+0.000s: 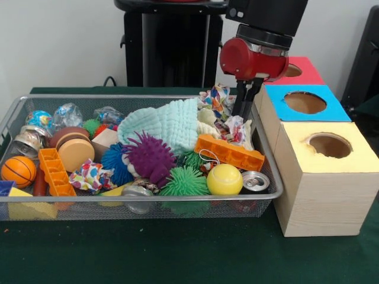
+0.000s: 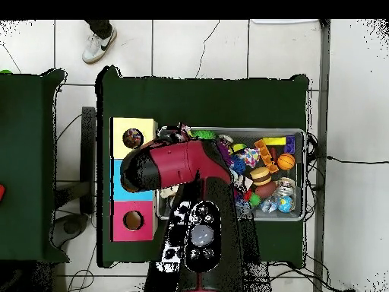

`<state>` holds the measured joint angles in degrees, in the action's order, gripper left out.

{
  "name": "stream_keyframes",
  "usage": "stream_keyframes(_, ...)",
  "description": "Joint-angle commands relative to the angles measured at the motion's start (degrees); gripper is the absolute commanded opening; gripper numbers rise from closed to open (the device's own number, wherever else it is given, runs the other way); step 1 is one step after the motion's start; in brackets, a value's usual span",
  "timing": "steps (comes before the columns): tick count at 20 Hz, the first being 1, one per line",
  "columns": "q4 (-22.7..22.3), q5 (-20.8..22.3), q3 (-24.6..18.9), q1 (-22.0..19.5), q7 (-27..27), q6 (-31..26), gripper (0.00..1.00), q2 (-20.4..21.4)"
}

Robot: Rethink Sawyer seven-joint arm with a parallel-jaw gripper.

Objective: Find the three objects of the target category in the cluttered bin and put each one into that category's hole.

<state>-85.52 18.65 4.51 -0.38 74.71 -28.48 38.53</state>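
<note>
Looking from the near edge of the green counter (image 1: 148,254), you meet the wire bin (image 1: 260,198) first, packed full. Along its front lie a yellow ball (image 1: 224,179), a crushed can (image 1: 256,181), a green spiky ball (image 1: 185,182) and a purple spiky ball (image 1: 149,157). At the front left sit a small basketball (image 1: 18,171) and an orange brick (image 1: 54,171). A second orange brick (image 1: 230,151) lies just behind the yellow ball, and a mint cloth (image 1: 166,123) is heaped mid-bin.

Beside the bin on the right stand three boxes, each with a round hole: the yellow box (image 1: 331,163) nearest, the blue box (image 1: 305,103) behind it, the red box (image 1: 299,71) farthest.

You can see the claw (image 1: 243,109) dipped into the bin's far right corner, next to the blue box. It reaches down among crumpled patterned wrappers (image 1: 235,127), just behind the second orange brick. It has been told to close, but I cannot tell whether it has hold of anything; the clutter hides its tips.

The arm (image 1: 254,56) comes down at a slant, its red wrist above the bin rim. From overhead, the red arm (image 2: 178,163) lies across the boxes and the bin's edge.
</note>
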Motion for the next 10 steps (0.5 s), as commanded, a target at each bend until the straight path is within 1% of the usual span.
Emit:
stream_keyframes(1, -0.80, 0.95, -0.14, 4.57, 9.94, -3.26, 0.00, -1.64)
stream_keyframes(2, -0.19, 0.17, 1.04, 6.16, 12.36, -4.11, 0.00, -1.68)
stream_keyframes(3, 1.52, -0.37, 2.96, 8.94, 15.16, -6.45, 0.00, -2.14)
stream_keyframes(4, 2.63, -0.33, 3.67, 10.18, 15.26, -7.95, 0.00, -2.47)
stream_keyframes(5, 4.64, 0.27, 4.49, 11.97, 14.29, -10.68, 0.00, -3.03)
stream_keyframes(6, 5.40, 0.19, 5.08, 12.91, 14.05, -11.65, 0.00, -3.34)
stream_keyframes(7, 6.25, -0.08, 6.26, 14.47, 15.16, -12.50, 0.00, -3.92)
stream_keyframes(10, 6.98, -1.38, 8.44, 17.01, 17.71, -12.36, 0.00, -5.22)
